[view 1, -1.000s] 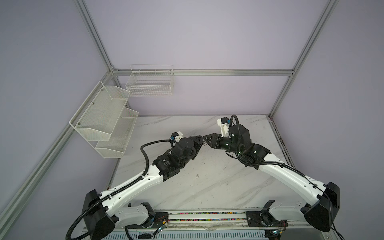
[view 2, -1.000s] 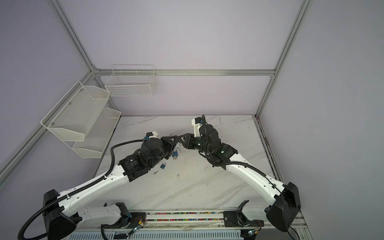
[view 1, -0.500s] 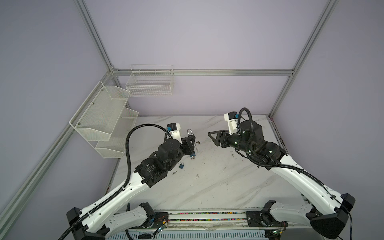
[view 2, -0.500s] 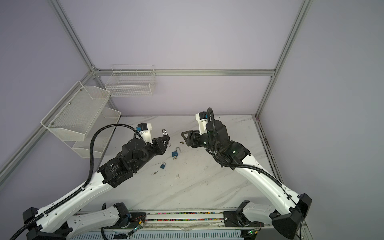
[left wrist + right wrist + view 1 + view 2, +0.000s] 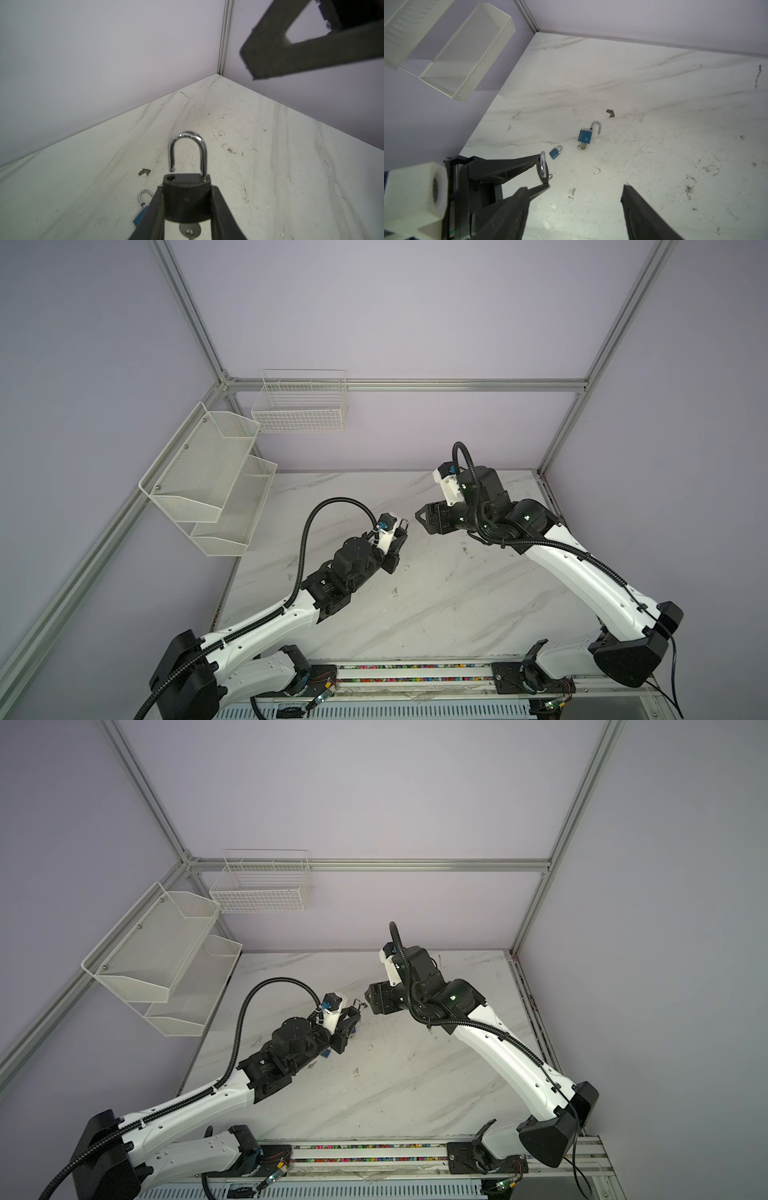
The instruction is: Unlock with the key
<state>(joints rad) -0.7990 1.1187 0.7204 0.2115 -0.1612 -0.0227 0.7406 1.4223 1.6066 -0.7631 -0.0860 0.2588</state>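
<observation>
- Top views both show a two-tier mesh shelf (image 5: 208, 477) on the left wall. A wire basket (image 5: 299, 406) hangs on the back wall, and both sit well above the white marble desk (image 5: 436, 614).
- From the near-left base, the left arm reaches toward the middle of the desk, with the left pincer (image 5: 398, 536) raised off the marble.
- Seen from the left wrist, that pincer is closed narrowly on the black padlock (image 5: 187, 205), one finger against each side of the body.
- The chrome shackle (image 5: 187, 145) points away from the wrist and is sprung. One leg sits in the body, and the free end hangs just clear of its hole.
- At the body's opposite end, between the fingers, the round head of the key (image 5: 189, 229) shows.
- On the desk below, the right wrist view shows the smaller blue padlock (image 5: 554, 153) with its shackle closed.
- Near it, but apart, lies the larger blue padlock (image 5: 585, 136), its shackle swung open and a second key (image 5: 581, 147) in its base.
- Further right, the right pincer (image 5: 574, 188) faces the left one, its jaws wide with nothing between them.
- Its tip is close to the black padlock's shackle, but a gap separates them.
</observation>
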